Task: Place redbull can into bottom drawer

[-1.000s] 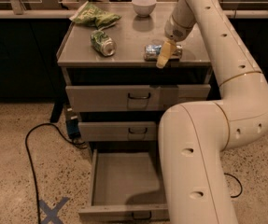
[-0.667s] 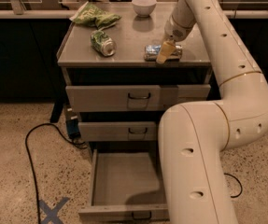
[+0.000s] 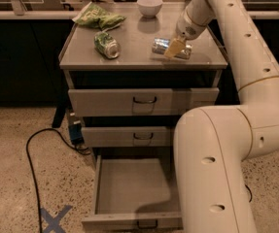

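The redbull can (image 3: 159, 46) is on its side over the right half of the cabinet top (image 3: 139, 57), silver and blue. My gripper (image 3: 174, 48) comes down from the upper right and sits right at the can's middle, covering part of it; the can shows on both sides of it. The can is held just above the top surface. The bottom drawer (image 3: 127, 188) is pulled out, with a bare grey floor. My white arm hides its right part.
A green can (image 3: 106, 44) lies on the left of the cabinet top. A green chip bag (image 3: 97, 17) and a white bowl (image 3: 149, 6) are at the back. The two upper drawers (image 3: 144, 101) are closed. A black cable (image 3: 32, 149) and blue tape cross (image 3: 54, 220) are on the floor.
My gripper has shifted slightly back over the can. The can has tilted and moved slightly up; the drawers have not visibly moved.
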Robot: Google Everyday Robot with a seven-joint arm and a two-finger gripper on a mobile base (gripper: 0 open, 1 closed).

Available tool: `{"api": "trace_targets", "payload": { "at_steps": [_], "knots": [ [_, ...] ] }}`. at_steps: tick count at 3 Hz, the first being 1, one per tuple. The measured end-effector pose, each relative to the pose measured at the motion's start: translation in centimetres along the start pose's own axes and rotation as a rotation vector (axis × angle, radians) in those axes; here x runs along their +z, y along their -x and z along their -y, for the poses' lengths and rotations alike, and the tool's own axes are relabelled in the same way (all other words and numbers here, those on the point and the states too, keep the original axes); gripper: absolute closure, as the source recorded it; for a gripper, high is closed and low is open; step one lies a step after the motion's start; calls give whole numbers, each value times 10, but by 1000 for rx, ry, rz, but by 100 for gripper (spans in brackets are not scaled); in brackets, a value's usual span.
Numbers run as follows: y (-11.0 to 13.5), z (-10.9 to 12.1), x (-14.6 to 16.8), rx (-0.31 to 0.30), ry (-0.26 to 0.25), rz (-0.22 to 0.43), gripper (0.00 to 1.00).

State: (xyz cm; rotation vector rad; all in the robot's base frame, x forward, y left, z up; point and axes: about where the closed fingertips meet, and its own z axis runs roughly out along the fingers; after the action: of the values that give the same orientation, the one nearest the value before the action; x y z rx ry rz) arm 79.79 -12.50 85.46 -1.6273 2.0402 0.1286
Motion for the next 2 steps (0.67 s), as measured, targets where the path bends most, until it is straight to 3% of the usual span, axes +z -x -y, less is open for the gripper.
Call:
{"api": "trace_targets", "payload": {
  "at_steps": [1,2],
  "knots": [
    [11,-17,-28,0,31,87,100],
    [26,-38,-60,-22,33,183,100]
  ]
}}
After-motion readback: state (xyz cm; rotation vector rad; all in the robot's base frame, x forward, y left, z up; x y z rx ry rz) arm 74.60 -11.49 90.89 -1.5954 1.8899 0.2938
